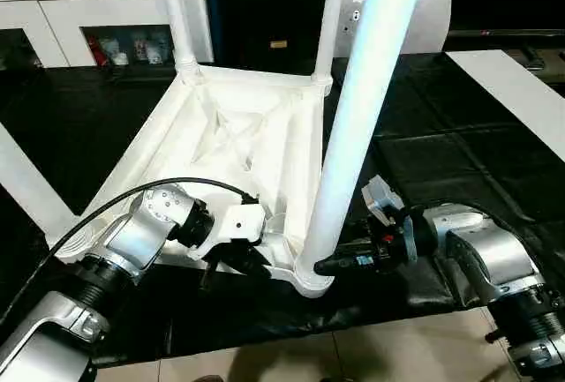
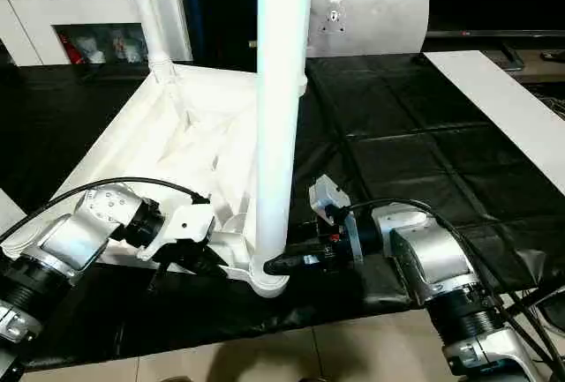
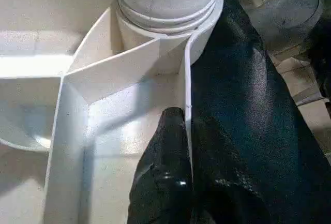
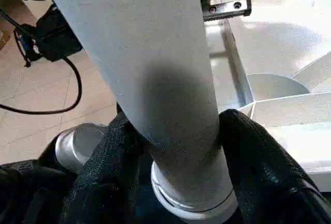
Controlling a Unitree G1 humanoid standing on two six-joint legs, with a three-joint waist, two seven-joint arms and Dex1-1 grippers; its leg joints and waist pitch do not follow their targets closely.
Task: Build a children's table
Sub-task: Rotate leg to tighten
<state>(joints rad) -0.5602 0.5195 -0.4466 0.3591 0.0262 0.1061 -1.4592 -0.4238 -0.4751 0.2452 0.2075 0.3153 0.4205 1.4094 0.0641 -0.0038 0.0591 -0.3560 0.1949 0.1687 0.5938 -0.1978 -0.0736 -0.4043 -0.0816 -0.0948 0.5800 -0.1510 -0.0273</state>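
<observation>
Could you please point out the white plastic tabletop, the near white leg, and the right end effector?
White plastic rectangular tabletop (image 1: 231,139): left eye view, ribbed underside.
Near white tapered cylindrical leg (image 1: 357,126): left eye view, mid-shaft.
Right end effector (image 4: 173,146): right wrist view, between fingertips flanking the leg's base.

White tabletop (image 1: 225,135) and legs (image 1: 357,126) on black mat (image 1: 459,161)

Bright overhead light glares off the near leg (image 1: 366,117), washing it bluish-white. The black mat (image 1: 459,161) shows soft sheen. Wrist views look hazy up close.
</observation>
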